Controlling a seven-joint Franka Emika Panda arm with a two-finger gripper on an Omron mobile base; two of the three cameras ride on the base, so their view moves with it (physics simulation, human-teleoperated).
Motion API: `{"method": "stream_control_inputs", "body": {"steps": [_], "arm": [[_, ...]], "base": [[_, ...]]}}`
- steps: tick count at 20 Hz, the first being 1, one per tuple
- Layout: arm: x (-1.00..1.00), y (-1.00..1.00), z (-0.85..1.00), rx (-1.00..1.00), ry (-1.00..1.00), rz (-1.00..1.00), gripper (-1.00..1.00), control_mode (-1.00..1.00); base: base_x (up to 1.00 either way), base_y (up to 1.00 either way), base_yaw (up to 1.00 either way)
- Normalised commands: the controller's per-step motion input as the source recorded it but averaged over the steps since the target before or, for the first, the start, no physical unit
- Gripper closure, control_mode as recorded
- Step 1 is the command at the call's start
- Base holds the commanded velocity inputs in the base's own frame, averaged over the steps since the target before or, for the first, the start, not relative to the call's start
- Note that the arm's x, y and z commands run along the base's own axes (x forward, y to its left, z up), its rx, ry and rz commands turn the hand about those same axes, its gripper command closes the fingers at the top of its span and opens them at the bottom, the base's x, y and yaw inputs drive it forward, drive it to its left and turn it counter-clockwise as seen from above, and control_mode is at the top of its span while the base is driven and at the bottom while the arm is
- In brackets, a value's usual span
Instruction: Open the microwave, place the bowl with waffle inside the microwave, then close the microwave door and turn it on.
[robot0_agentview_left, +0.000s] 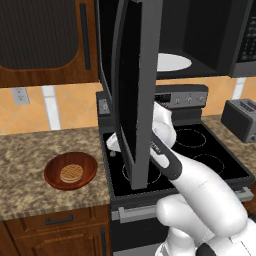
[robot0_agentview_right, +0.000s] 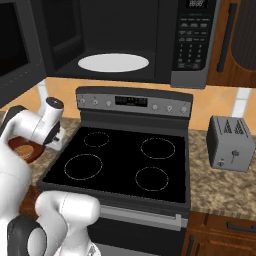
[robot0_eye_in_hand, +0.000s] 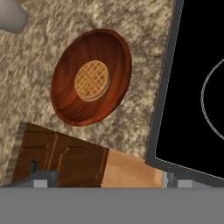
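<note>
The reddish-brown bowl (robot0_agentview_left: 70, 170) sits on the granite counter left of the stove, with the tan waffle (robot0_agentview_left: 71, 173) lying in its middle. From the hand view I look straight down on the bowl (robot0_eye_in_hand: 92, 76) and waffle (robot0_eye_in_hand: 91, 80). My gripper (robot0_eye_in_hand: 105, 180) hangs above the counter between bowl and stove edge, open, with nothing between its fingers. The microwave (robot0_agentview_right: 192, 45) is open, its white turntable (robot0_agentview_right: 113, 62) in view. The microwave door (robot0_agentview_left: 132, 90) is swung out toward me and hides my hand in the left base view. My arm partly covers the bowl (robot0_agentview_right: 24, 150).
The black-topped stove (robot0_agentview_right: 120, 160) lies under the microwave. A grey toaster (robot0_agentview_right: 231, 142) stands on the counter to its right. A dark wood cabinet (robot0_agentview_left: 45, 45) hangs above the bowl. The swung-out door stands over the stove's left burners.
</note>
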Motion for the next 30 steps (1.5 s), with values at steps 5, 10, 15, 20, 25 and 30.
{"method": "stream_control_inputs", "body": {"steps": [5,10,15,20,25,30], "arm": [[0.66,0.56,-0.32,0.00,0.00,0.04,-1.00,-1.00],[0.59,0.31,-0.40,-0.02,0.01,0.00,-1.00,-1.00],[0.32,0.03,-0.45,-0.06,0.04,-0.01,-1.00,-1.00],[0.11,0.11,-0.32,-0.04,0.01,-0.01,-1.00,-1.00],[0.03,0.31,-0.15,-0.01,0.00,0.00,-1.00,-1.00],[0.17,0.26,-0.33,-0.05,0.00,0.00,-1.00,-1.00]], "base": [[0.00,0.00,0.00],[0.00,0.00,0.00],[0.00,0.00,0.00],[0.00,0.00,0.00],[0.00,0.00,0.00],[0.00,0.00,0.00]]}}
